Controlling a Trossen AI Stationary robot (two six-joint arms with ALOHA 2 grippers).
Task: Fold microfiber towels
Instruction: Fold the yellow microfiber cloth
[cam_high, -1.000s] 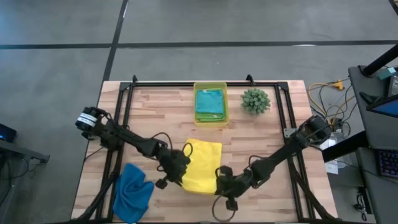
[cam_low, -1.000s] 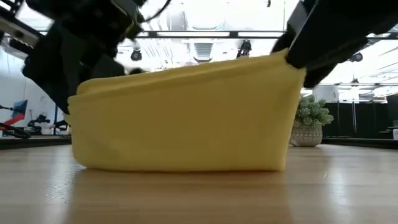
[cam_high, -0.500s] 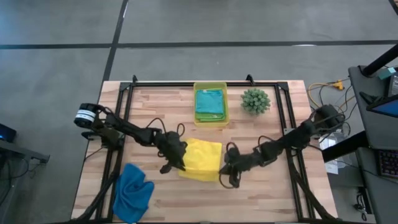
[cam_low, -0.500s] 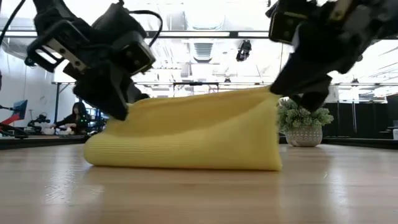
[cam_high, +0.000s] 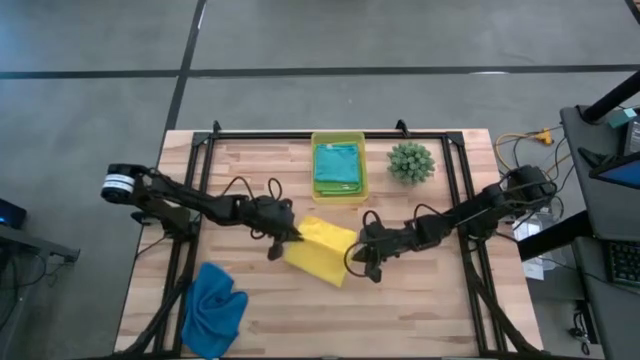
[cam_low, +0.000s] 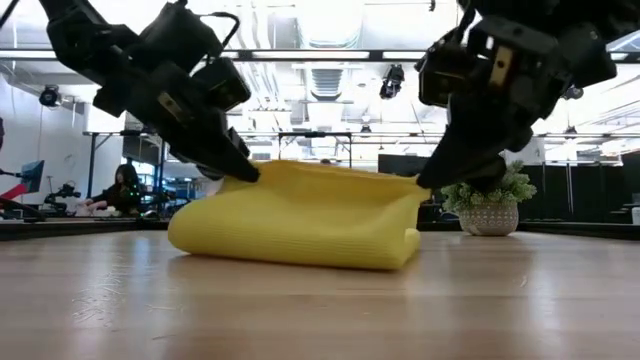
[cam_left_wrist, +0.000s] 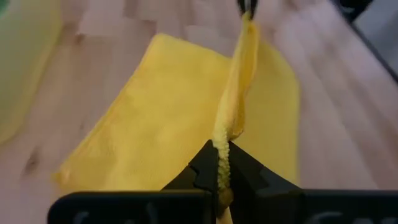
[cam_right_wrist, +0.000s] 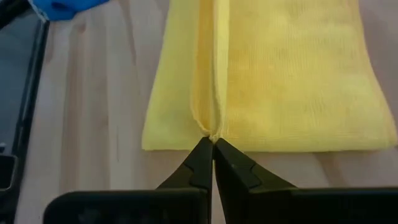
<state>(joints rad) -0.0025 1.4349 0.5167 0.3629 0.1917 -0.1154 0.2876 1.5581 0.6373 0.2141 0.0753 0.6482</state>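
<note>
A yellow towel (cam_high: 320, 255) lies at the table's middle, its lower part flat on the wood and its upper layer raised along one edge. It also shows in the low view (cam_low: 300, 225). My left gripper (cam_high: 285, 238) is shut on that edge's left end. My right gripper (cam_high: 360, 255) is shut on its right end. A blue towel (cam_high: 215, 310) lies crumpled at the near left. Teal and green cloth lies folded in the bin (cam_high: 338, 168). My left gripper pinches the yellow towel's raised edge (cam_left_wrist: 225, 140) between its two fingers, at the left end, slanting down from the left. The edge is held a little above the table and runs to the other gripper; the rest of the towel lies on the table. My right gripper pinches the same raised edge at its right end (cam_right_wrist: 212, 127) between its two fingers, slanting down from the right. The cloth bunches into a ridge at the fingertips. The edge (cam_low: 330, 180) sags slightly between the two grippers.
The translucent yellow-green bin stands at the far middle, and a small spiky green plant (cam_high: 410, 162) stands to its right. A black frame (cam_high: 330, 133) runs along the table's far and side edges. Bare wood lies near the front right.
Both grippers have gone toward the table's far edge at about the same height, staying shut on the yellow towel's edge. The raised layer has been carried over the part lying on the table and is still held up at about the same height.
</note>
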